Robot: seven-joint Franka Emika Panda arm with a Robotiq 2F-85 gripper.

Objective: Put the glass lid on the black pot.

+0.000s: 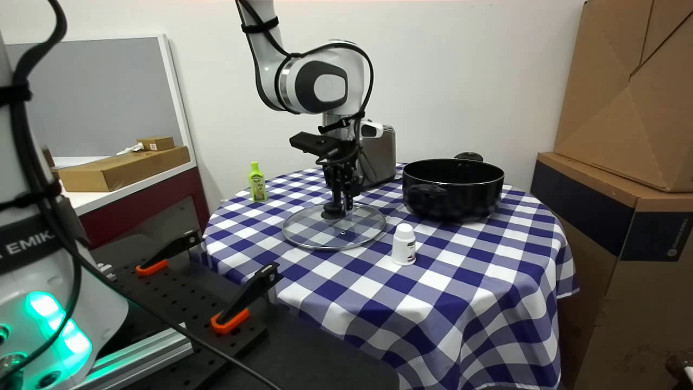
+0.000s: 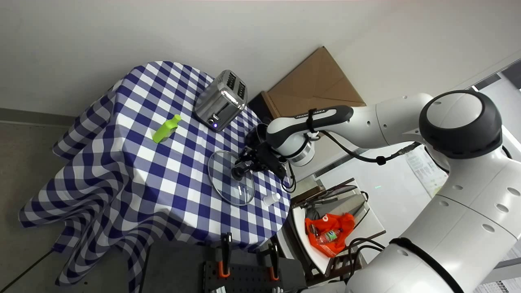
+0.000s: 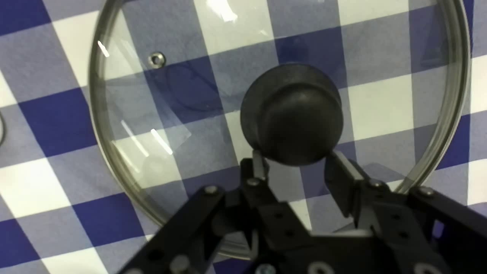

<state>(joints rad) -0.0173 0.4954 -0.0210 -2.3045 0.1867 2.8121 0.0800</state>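
The glass lid (image 1: 311,233) lies on the checked tablecloth, see-through with a metal rim and dark centre knob. It also shows in an exterior view (image 2: 226,188) and in the wrist view (image 3: 182,121). My gripper (image 1: 342,205) points down at the knob; it also shows in an exterior view (image 2: 243,165). In the wrist view my gripper (image 3: 296,156) is partly closed, its fingertips against both sides of the knob's near edge; the tips are partly hidden. The black pot (image 1: 455,189) stands uncovered beside the lid; it is mostly hidden by the arm in an exterior view (image 2: 253,138).
A silver toaster (image 1: 381,157) stands behind the gripper. A white bottle (image 1: 404,246) stands close to the lid, on the pot's side. A green bottle (image 1: 257,184) stands on the far side of the lid. Cardboard boxes (image 1: 622,108) stand beyond the table, past the pot.
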